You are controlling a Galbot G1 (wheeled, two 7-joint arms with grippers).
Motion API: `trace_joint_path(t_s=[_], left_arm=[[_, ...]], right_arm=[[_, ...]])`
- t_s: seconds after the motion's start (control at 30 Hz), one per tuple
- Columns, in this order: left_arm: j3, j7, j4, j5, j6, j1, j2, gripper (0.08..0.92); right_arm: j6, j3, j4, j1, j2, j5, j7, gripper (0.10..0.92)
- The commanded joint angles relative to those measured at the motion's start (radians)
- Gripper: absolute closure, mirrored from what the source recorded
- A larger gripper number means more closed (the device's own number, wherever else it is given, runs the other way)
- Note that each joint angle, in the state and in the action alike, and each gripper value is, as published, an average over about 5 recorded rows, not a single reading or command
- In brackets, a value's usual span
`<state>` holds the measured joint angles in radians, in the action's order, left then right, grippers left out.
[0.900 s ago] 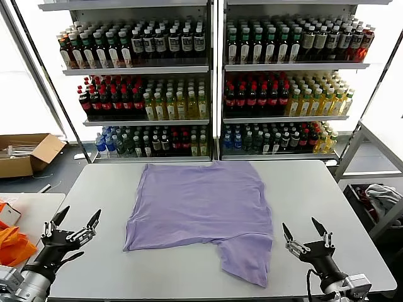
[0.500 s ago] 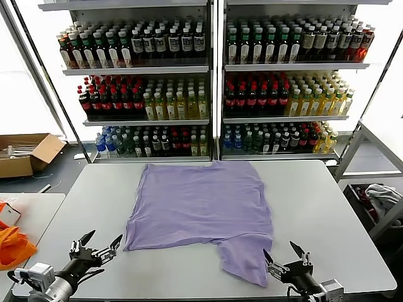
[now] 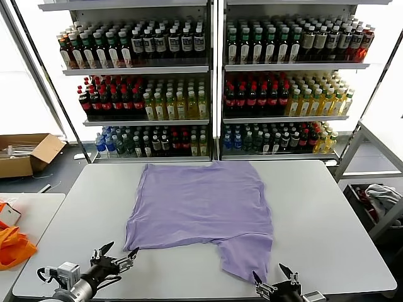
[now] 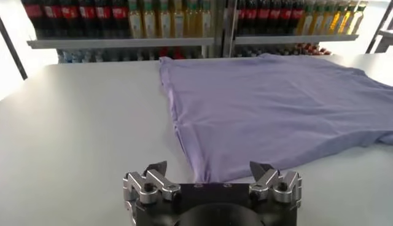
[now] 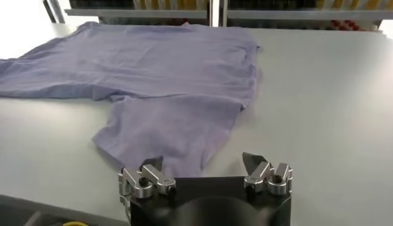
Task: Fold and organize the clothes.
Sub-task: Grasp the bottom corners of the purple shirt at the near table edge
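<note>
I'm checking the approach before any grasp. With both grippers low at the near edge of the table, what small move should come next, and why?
Probably ease both forward onto the cloth. The left gripper, open, faces the near-left corner of the lavender T-shirt, and the right gripper, open, faces the flap nearest it. Neither grips fabric yet, and the shirt lies flat on the table.

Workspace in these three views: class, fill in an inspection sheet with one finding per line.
Surface: grey table, flat.
Job's things: lavender T-shirt spread flat, one sleeve toward the near edge.
Clutter: nothing seen on the table.
Grippers: left gripper open at the shirt's near left corner; right gripper open by the sleeve.
Cables: one at the left wrist.
Surroundings: bottle shelves, cardboard box, orange fabric.
</note>
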<state>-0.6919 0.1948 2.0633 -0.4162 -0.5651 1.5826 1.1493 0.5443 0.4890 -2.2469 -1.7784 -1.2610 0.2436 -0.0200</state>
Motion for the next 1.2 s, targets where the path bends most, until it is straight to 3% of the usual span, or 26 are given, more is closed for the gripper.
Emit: trace_joint_path(t_s=[0.03,0.37,0.57,0.97,1.2], left_arm=[[0.034,-0.016,-0.041,-0.011,-0.015,-0.046,-0.013,0.188],[0.041,-0.023,-0.093,-0.060,-0.014,-0.086,-0.021,0.361],[0.053,-0.012,-0.107,-0.059,-0.013,-0.082,-0.018,0.541],[0.041,-0.009,-0.081,-0.065,-0.012,-0.062,0.012,0.883],[0.007,-0.028,0.000,-0.061,-0.012,-0.008,0.060,0.916]], right_arm=[[0.022,-0.018,0.008,-0.005,0.000,0.002,0.016,0.458],[0.014,-0.037,0.007,-0.008,-0.012,-0.003,0.013,0.744],[0.009,-0.036,0.002,-0.013,-0.009,-0.006,0.009,0.900],[-0.074,-0.014,-0.016,-0.039,0.014,0.002,-0.021,0.919],[-0.139,0.012,-0.046,-0.104,0.041,0.018,-0.044,0.919]])
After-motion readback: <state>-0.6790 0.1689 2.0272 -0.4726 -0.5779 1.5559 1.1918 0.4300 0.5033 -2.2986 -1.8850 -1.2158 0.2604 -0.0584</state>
